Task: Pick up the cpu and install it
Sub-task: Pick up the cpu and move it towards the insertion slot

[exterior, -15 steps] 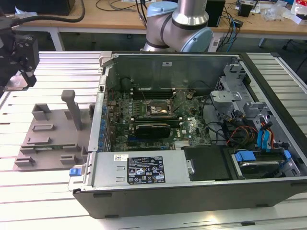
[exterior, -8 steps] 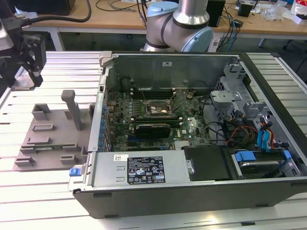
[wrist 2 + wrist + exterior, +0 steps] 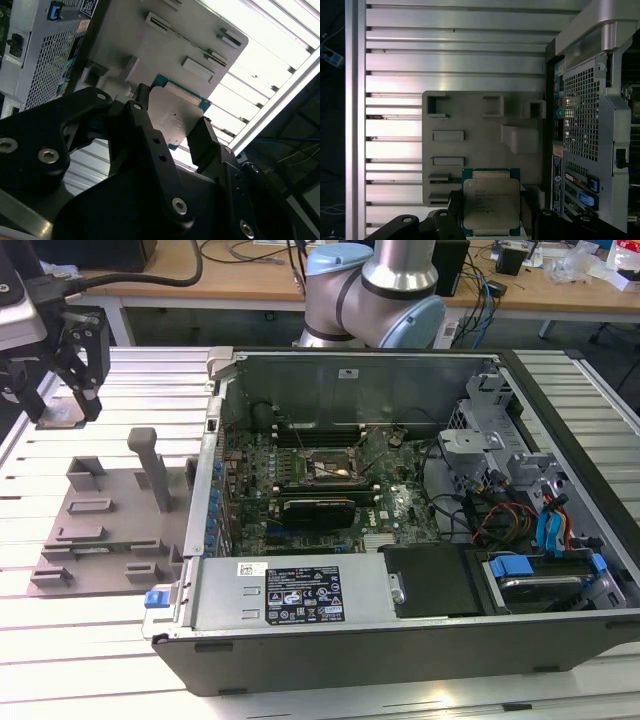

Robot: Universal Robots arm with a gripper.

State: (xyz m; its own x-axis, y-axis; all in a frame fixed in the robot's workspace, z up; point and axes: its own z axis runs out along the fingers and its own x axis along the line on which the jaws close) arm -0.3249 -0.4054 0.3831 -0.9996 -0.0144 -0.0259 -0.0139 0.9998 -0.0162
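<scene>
Gripper (image 3: 63,400) hangs over the table's far corner on the exterior view's left, above the grey tray (image 3: 112,495). In both wrist views my fingers (image 3: 150,135) pinch the cpu (image 3: 491,202) by two opposite edges, closed to its width, metal lid showing. Judgement: a light, stiff, thin plate. The smooth lid makes it prone to slip and the underside contacts are fragile, so I grip by the edges only, with modest force, and hold it level. To the right, the open computer case (image 3: 400,665) lies beside the tray, its socket (image 3: 335,470) mid-board.

In the pincer (image 3: 66,400), the cpu (image 3: 491,202), over the tray (image 3: 470,120) just beside the computer case (image 3: 590,100).
</scene>
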